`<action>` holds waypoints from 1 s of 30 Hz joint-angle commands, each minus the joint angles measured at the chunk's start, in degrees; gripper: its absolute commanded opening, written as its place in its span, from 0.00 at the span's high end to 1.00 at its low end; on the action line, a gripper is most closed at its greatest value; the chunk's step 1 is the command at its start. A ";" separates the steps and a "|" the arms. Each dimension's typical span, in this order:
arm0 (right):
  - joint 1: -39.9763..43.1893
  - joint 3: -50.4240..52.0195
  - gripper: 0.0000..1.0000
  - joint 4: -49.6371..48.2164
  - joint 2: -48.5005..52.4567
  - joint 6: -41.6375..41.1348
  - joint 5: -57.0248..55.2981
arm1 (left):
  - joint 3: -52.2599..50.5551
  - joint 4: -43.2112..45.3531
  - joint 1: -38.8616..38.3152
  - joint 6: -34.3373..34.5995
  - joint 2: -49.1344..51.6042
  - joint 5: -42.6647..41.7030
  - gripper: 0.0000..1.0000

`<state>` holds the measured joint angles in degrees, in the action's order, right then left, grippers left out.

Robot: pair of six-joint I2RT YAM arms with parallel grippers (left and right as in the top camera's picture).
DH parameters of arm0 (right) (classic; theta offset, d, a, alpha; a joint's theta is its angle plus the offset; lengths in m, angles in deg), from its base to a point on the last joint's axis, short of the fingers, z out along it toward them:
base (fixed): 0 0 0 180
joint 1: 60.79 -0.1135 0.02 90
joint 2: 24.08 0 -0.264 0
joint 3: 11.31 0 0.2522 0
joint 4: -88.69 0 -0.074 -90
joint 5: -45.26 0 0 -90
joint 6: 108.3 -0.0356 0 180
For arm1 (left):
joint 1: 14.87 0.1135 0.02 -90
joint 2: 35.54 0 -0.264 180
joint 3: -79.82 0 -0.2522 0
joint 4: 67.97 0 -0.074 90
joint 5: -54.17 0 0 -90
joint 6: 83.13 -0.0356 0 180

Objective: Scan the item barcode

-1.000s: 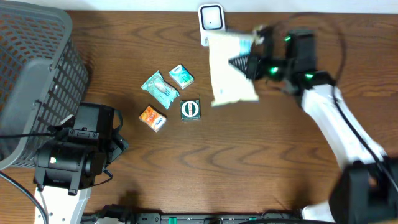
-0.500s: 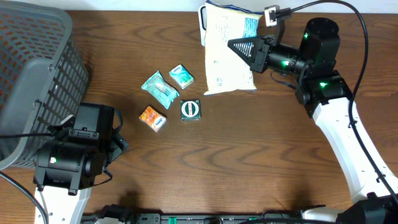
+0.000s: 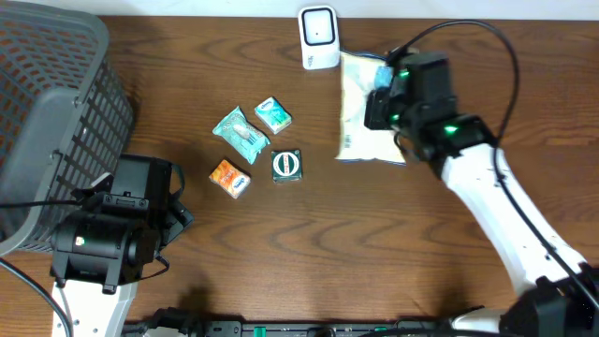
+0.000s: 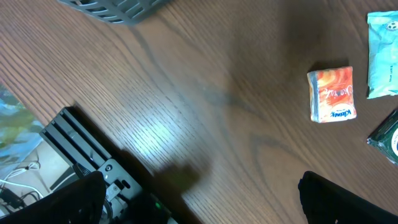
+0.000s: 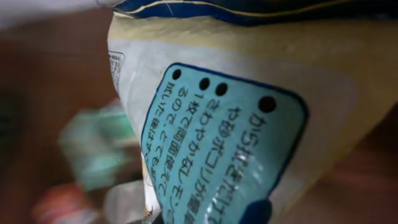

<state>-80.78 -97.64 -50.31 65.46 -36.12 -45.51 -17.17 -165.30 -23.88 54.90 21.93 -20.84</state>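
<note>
A grey basket (image 3: 47, 103) is recorded at far left. The left gripper (image 4: 199, 183) is held over the bare table (image 4: 186, 93), its fingers spread wide with nothing between them. An orange packet (image 4: 331, 93) is noted mid-table. The pale pack of cleaning wipes is found just right of the white scanner (image 3: 318, 37). It is pinched near its upper right by the right gripper (image 3: 382, 101), whose jaws are pressed onto it.

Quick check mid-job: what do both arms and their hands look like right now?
Right arm: white links, black boxy joint housings with green lights, and a black cable looping off it. Left arm: a black boxy housing with one green light, a white link below, more black cabling. Left hand: matte black fingers. Right hand: black too.
</note>
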 commanded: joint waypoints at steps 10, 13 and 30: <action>-9.40 0.57 0.99 3.67 4.92 18.71 -45.20 | 1.09 -0.15 0.22 0.55 -0.26 0.92 0.02; -10.32 0.72 0.99 5.38 9.07 16.57 -45.18 | 1.09 -0.15 0.22 0.55 -0.26 0.92 0.02; -23.43 -1.92 0.45 5.81 13.09 4.50 -25.66 | 1.09 -0.15 0.22 0.55 -0.26 0.92 0.02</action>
<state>-103.05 -97.05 -44.38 82.59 -27.92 -78.34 -17.17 -165.30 -23.88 54.90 21.93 -20.84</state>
